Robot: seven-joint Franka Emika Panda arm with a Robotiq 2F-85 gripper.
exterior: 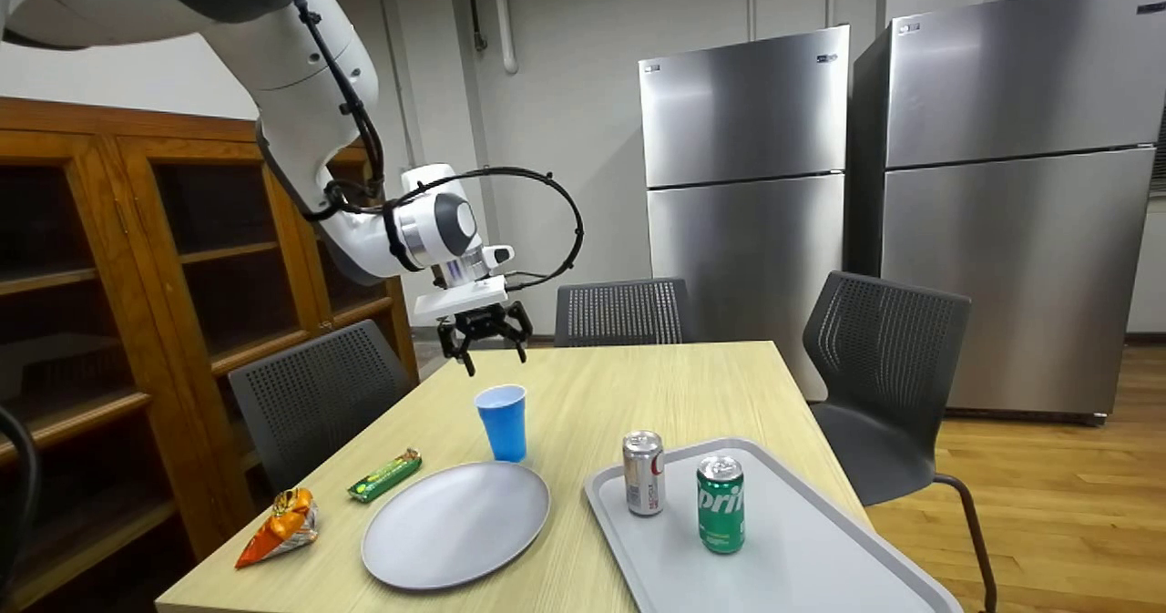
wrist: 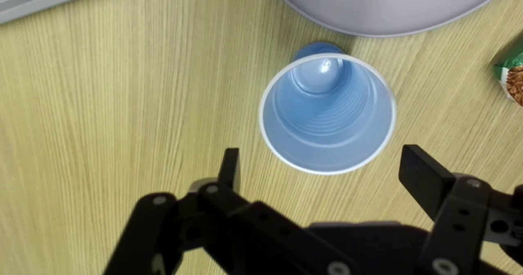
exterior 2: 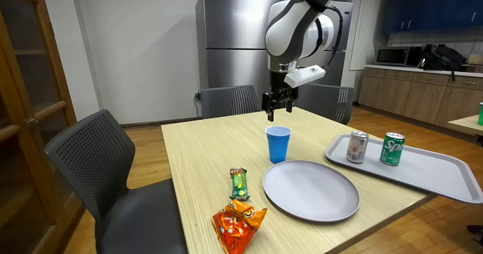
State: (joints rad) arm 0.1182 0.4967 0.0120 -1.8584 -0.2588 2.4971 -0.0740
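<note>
In both exterior views we see the hand (exterior: 496, 364) above the blue cup (exterior: 506, 426), its fingers (wrist: 425, 181) spread wide and nothing held between them. The blue cup stands upright on the worktop (exterior: 638, 385), just beside the grey plate (exterior: 465, 522) with a narrow gap between them, and from the wrist we look through its white lip down to its bottom. The fingers sit clear of the lip, so we take it that no grip and no lift are under way. As far as we can judge, the lining up over the blue cup is largely done, while lowering and closing on it are not; yet a hand that has just let go would look much the same, so we cannot say for certain how much is left. Around it, a silver can (exterior: 644, 476) and a green can (exterior: 721, 508) stand upright and apart on the grey tray (exterior: 802, 563), which juts past the worktop's edge. On the plate's opposite side, a green snack packet (exterior 2: 239, 184) and an orange snack bag (exterior 2: 239, 227) rest directly on the worktop, well away from the hand.
</note>
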